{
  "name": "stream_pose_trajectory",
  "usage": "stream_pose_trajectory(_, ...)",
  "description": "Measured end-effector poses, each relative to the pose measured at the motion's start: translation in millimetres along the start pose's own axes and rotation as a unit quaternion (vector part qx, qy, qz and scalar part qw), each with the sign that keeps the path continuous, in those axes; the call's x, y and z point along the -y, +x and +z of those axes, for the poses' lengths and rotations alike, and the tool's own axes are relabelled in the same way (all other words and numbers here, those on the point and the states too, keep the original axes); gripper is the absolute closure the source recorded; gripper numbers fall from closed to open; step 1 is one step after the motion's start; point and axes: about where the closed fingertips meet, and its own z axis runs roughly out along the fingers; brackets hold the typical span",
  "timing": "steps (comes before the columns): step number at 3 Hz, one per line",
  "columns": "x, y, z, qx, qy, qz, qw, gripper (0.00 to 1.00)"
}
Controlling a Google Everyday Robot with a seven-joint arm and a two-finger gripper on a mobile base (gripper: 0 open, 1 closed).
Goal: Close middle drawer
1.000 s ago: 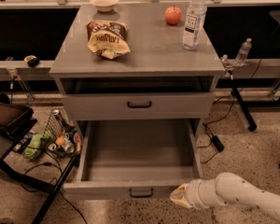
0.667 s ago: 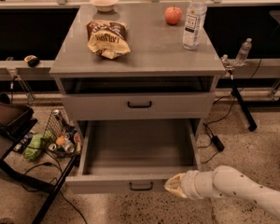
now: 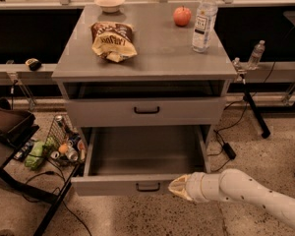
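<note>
a grey cabinet (image 3: pixel 152 58) stood on a speckled floor. the middle drawer (image 3: pixel 108 185), a long bare tray, was pulled far out from the lowest opening, below a taller shut drawer (image 3: pixel 187 111). the robot's gripper (image 3: pixel 178 187) sat low at the right end of the drawer's front panel, just right of the black loop handle (image 3: pixel 147 186), touching or nearly touching. the gripper was closed; it seemed to hold nothing.

risks: pushing so far off centre could skew the drawer and jam it on its runners. the tip could slide off the panel's right edge. a hard shove might shake the upright water bottle (image 3: pixel 204 21) on top.
</note>
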Motion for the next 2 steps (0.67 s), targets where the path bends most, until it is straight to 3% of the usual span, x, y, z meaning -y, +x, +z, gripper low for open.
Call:
stream_pose_trajectory(1, 19.4, -3.1, 20.6, 0.024, -0.003, -0.017, 0.9996, 1.0)
stream_pose_trajectory(2, 18.8, -2.8, 20.1, 0.024, -0.003, -0.017, 0.9996, 1.0)
